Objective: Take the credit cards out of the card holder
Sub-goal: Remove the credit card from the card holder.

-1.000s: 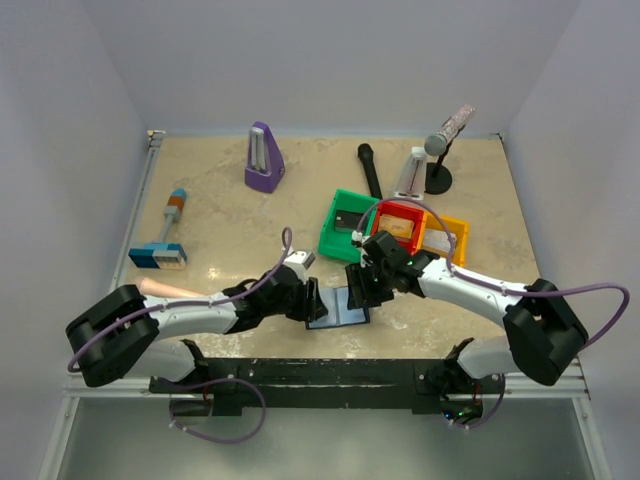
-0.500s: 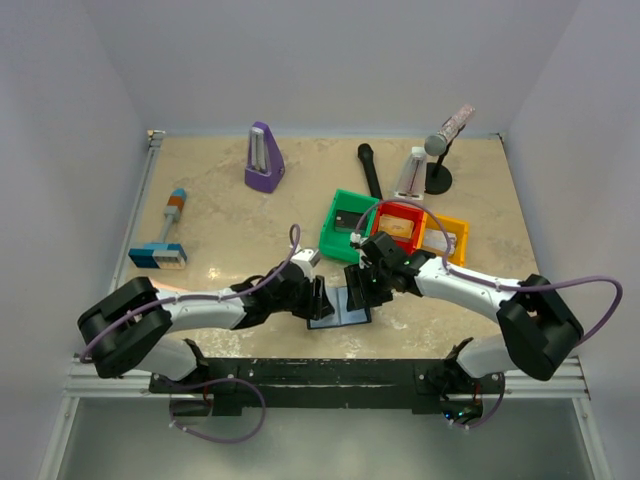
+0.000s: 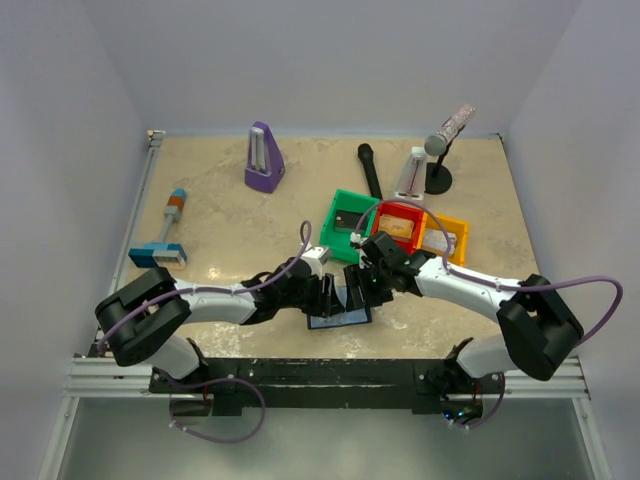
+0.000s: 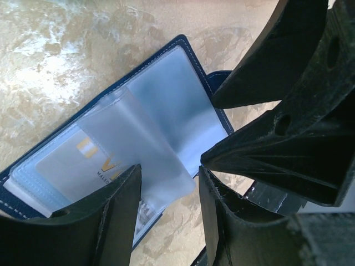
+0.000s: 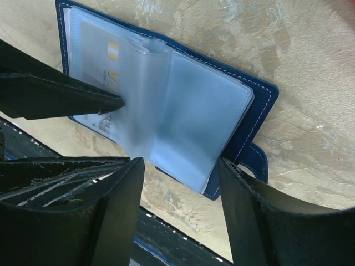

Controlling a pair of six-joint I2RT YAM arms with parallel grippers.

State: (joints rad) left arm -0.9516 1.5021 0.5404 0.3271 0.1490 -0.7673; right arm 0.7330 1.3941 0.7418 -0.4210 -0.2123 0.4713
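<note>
The card holder point(image 3: 340, 316) lies open near the table's front edge, navy outside with clear sleeves point(image 5: 188, 119) point(image 4: 166, 94). One credit card point(image 4: 72, 166) point(image 5: 94, 47), pale with gold lettering, sits inside the left sleeve. A loose sleeve leaf point(image 4: 144, 149) stands up from the middle fold. My left gripper point(image 4: 169, 185) point(image 3: 328, 296) is open, with that leaf's corner between its fingers untouched. One left fingertip point(image 5: 113, 101) rests by the card's sleeve. My right gripper point(image 5: 180, 174) point(image 3: 358, 290) is open over the holder's right half, next to the snap tab point(image 5: 256, 160).
Green point(image 3: 343, 226), red point(image 3: 398, 226) and orange point(image 3: 448, 238) bins stand just behind the grippers. Farther back are a purple metronome point(image 3: 263, 158), a black handheld microphone and a microphone on a stand point(image 3: 441, 140). A blue-handled tool point(image 3: 160, 250) lies left. The black front rail point(image 3: 300, 372) runs just below the holder.
My left arm has moved right, bringing its gripper over the card holder's left half. The right gripper has stayed over the holder and widened slightly.
</note>
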